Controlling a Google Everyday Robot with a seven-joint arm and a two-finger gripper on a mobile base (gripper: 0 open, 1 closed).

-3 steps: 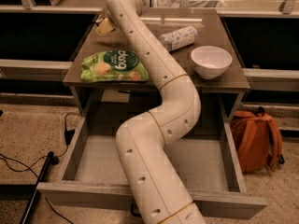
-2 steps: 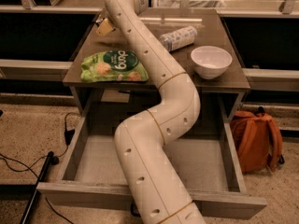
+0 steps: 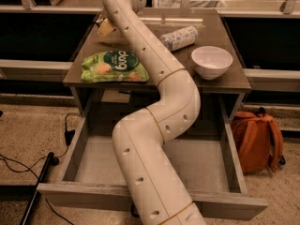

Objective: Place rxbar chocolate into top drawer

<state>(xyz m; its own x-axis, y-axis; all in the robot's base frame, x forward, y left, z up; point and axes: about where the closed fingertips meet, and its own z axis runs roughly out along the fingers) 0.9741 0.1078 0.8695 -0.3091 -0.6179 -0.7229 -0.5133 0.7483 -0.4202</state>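
Observation:
The top drawer (image 3: 92, 159) is pulled out wide below the table, its grey bottom bare where it shows. My white arm rises over the drawer and stretches across the table to the far left corner. There my gripper (image 3: 105, 28) hangs low over the tabletop, mostly hidden behind the wrist. The rxbar chocolate is hidden from this camera view.
On the table (image 3: 234, 81) lie a green-and-white snack bag (image 3: 114, 66) at the front left, a clear plastic bottle (image 3: 179, 37) on its side and a white bowl (image 3: 212, 62) at the right. An orange backpack (image 3: 258, 137) stands right of the drawer. Black cables (image 3: 28, 172) run on the floor at left.

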